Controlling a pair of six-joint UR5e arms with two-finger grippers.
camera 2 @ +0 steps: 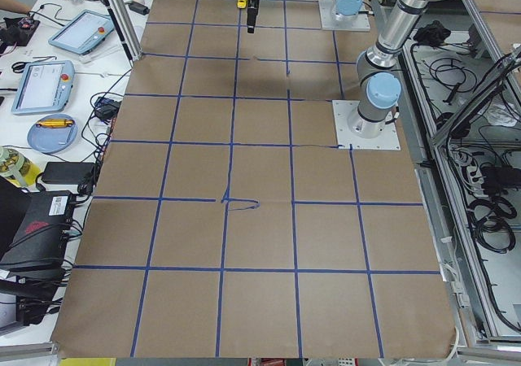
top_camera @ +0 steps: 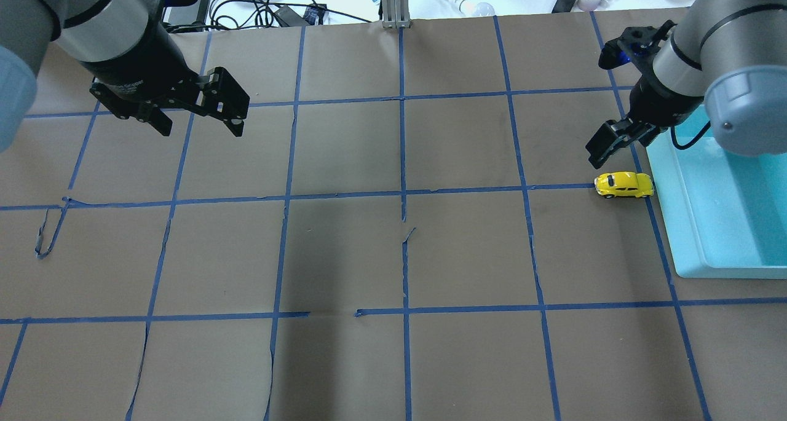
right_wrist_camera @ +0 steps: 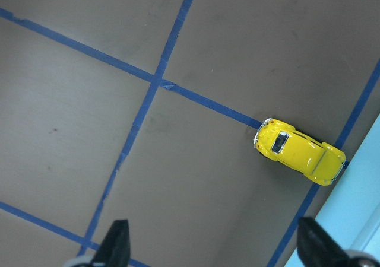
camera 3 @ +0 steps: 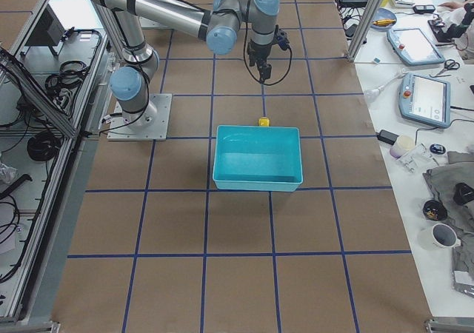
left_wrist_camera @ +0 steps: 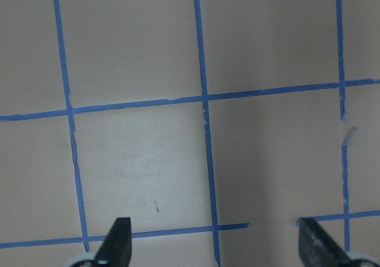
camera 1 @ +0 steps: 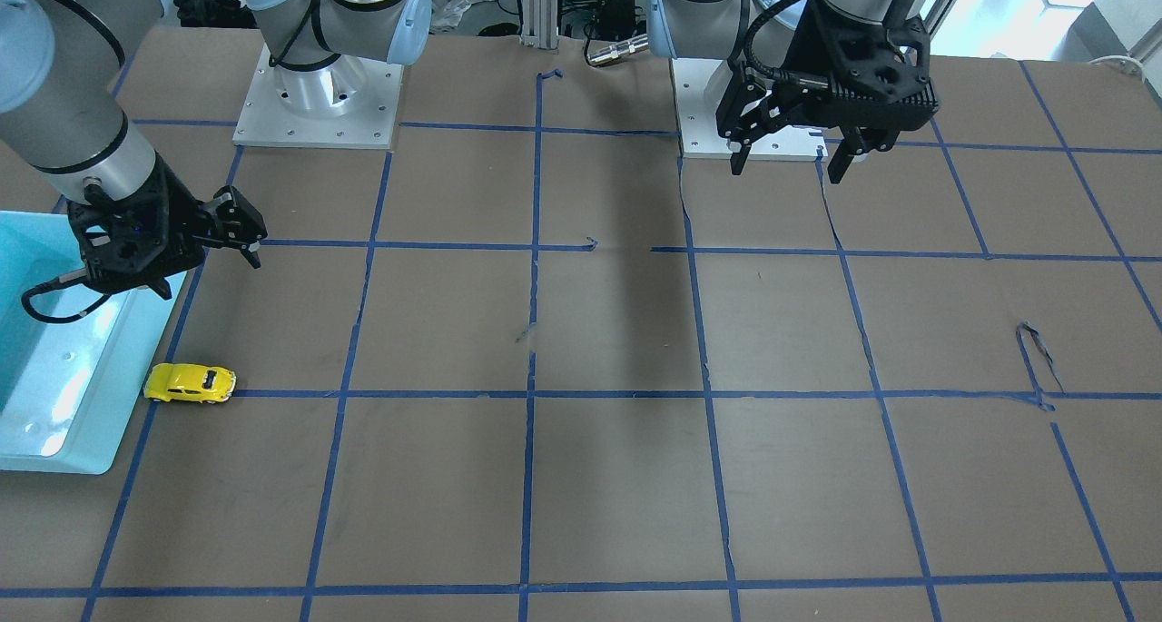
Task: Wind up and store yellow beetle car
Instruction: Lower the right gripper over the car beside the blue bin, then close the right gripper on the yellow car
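The yellow beetle car [top_camera: 624, 185] sits on the bench [top_camera: 399, 255], just beside the teal bin [top_camera: 673, 224] and outside it. The right end effector [top_camera: 605, 150] hangs near the car, spread and empty. The left end effector [top_camera: 201, 129] is also spread, well apart.

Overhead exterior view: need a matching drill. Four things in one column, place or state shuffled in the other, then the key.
Things:
1. yellow beetle car
2. turquoise bin
3. left end effector
4. right end effector

Place or state:
A. open, above brown paper, far from the car
B. sits on a blue tape line, just outside the bin's wall
C. open, close beside the car, not holding it
D. at the view's right edge

Pairs: 1-B, 2-D, 3-A, 4-C
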